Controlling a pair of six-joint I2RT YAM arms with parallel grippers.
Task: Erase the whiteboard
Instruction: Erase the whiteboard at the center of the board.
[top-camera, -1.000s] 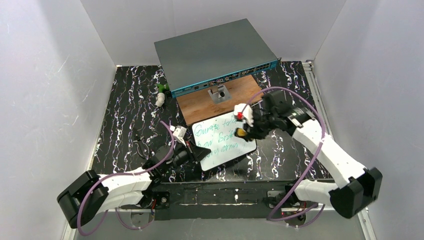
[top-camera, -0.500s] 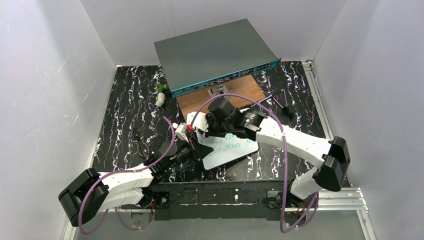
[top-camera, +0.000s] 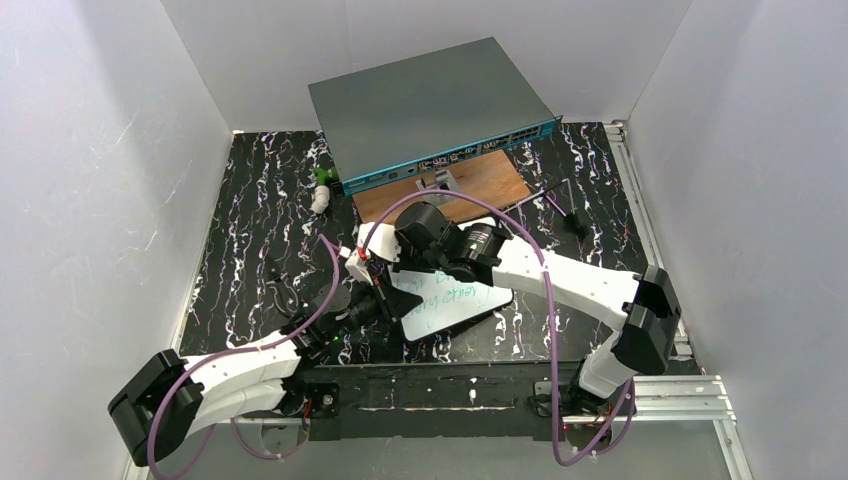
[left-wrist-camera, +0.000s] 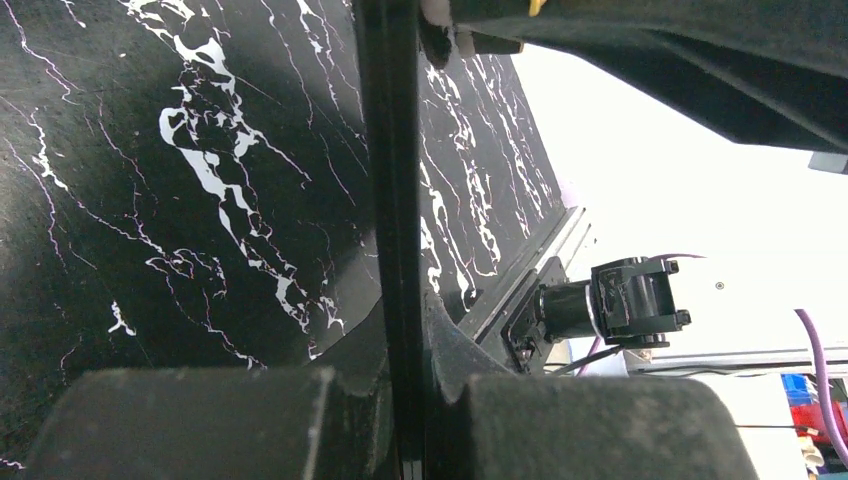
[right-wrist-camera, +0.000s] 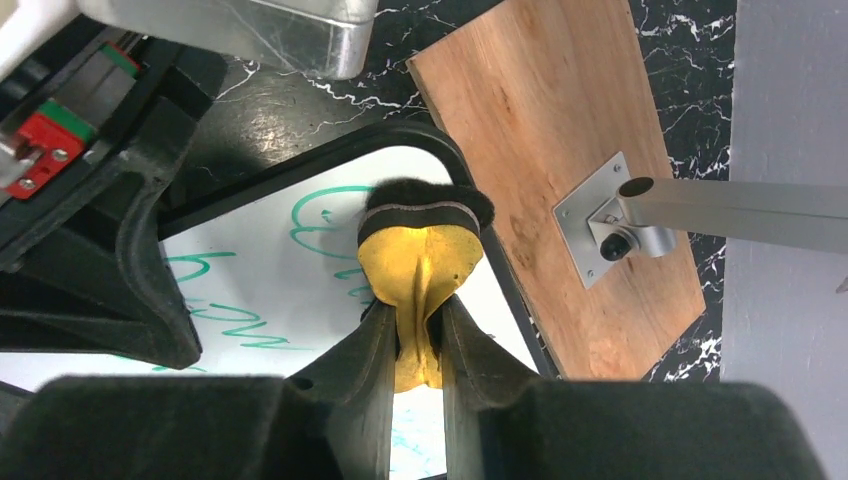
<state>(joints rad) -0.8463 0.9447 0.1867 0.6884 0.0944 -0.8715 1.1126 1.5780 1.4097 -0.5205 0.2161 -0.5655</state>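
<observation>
Looking down from the top camera, the whiteboard is held up above the black marbled table just toward 6 o'clock of centre, green handwriting on it, with the wooden board at its 12 o'clock and the grey box with teal front beyond that. The left gripper sits at the board's 9 o'clock edge, jaws pinched tight on the rim. The right gripper hangs over the board's 10 o'clock corner, and its wrist hides the jaws there. In the left wrist view the board's thin dark rim runs edge-on from 12 to 6 o'clock straight into the closed fingers, with marbled table at 9 o'clock and part of the right arm at 1 o'clock. In the right wrist view the jaws stand narrow, clamped on a yellow eraser whose dark felt end touches the white surface near a rounded corner. Green writing sits at 9 o'clock of it, the left gripper beyond that at 9 to 10, the wooden board at 1 o'clock with a metal bracket on it.
</observation>
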